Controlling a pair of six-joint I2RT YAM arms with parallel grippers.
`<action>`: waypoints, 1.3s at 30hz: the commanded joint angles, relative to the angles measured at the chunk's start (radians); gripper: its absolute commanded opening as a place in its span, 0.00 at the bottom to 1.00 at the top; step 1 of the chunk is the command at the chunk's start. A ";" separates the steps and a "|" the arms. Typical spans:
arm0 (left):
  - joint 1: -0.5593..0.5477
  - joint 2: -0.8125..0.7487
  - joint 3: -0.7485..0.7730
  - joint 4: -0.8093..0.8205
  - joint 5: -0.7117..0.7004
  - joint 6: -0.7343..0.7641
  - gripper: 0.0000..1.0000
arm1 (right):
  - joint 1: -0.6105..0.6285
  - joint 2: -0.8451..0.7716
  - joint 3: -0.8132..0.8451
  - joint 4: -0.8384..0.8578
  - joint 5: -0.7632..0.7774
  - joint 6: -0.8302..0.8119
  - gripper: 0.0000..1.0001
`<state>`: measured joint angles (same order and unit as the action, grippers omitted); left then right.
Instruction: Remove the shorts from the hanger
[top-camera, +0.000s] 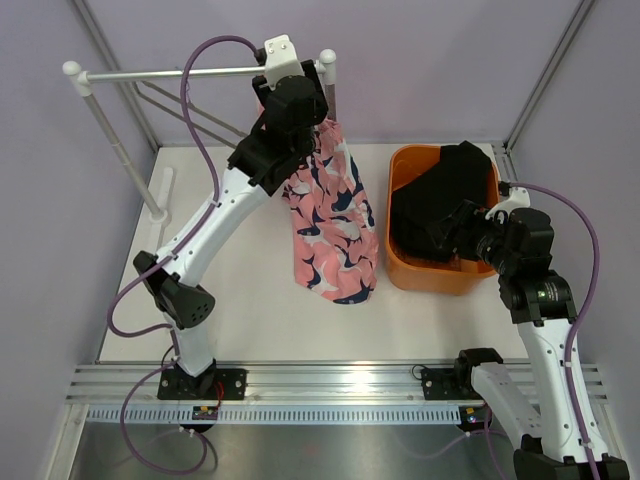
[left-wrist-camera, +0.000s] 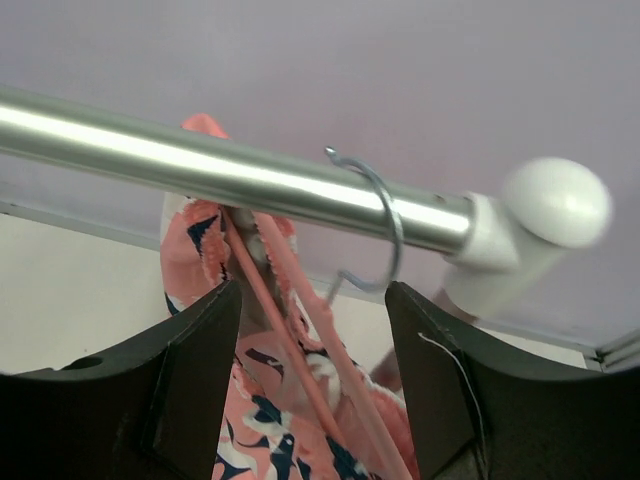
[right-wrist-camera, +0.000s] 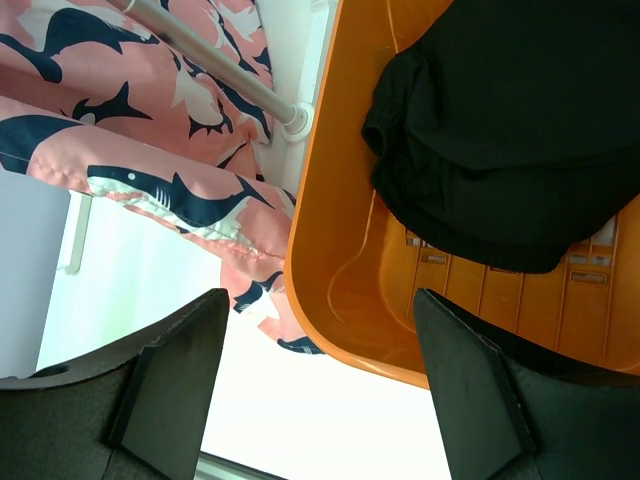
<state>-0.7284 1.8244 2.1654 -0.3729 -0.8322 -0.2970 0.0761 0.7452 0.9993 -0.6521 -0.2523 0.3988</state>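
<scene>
1 shorts (top-camera: 330, 215), long axis vertical

Polished metal rail (left-wrist-camera: 200, 165), printed cloth shorts (top-camera: 330, 220), pink plastic hanger (left-wrist-camera: 278, 320), glossy orange plastic basket (right-wrist-camera: 345, 285)

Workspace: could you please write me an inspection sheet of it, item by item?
Surface: white table.
Job's things: pink shark-print shorts hang on a hanger, hooked over the rail.
Clutter: orange basket holding black clothes.
Grippers: left gripper open, jaws either side of the hanger; right gripper open over the basket's edge, holding nothing.
Cables: a purple cable along each arm.
Surroundings: lilac walls.
</scene>
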 joint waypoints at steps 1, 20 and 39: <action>0.044 0.026 0.045 -0.009 0.014 -0.059 0.64 | 0.008 0.000 -0.002 0.005 0.007 -0.014 0.83; 0.089 0.076 0.036 0.002 0.169 -0.067 0.60 | 0.008 0.013 -0.018 0.016 0.010 -0.011 0.83; 0.104 0.030 0.051 -0.020 0.194 -0.019 0.00 | 0.008 0.006 -0.036 0.017 0.018 -0.015 0.83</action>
<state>-0.6285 1.9083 2.1780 -0.4206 -0.6388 -0.3477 0.0769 0.7582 0.9691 -0.6521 -0.2462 0.3988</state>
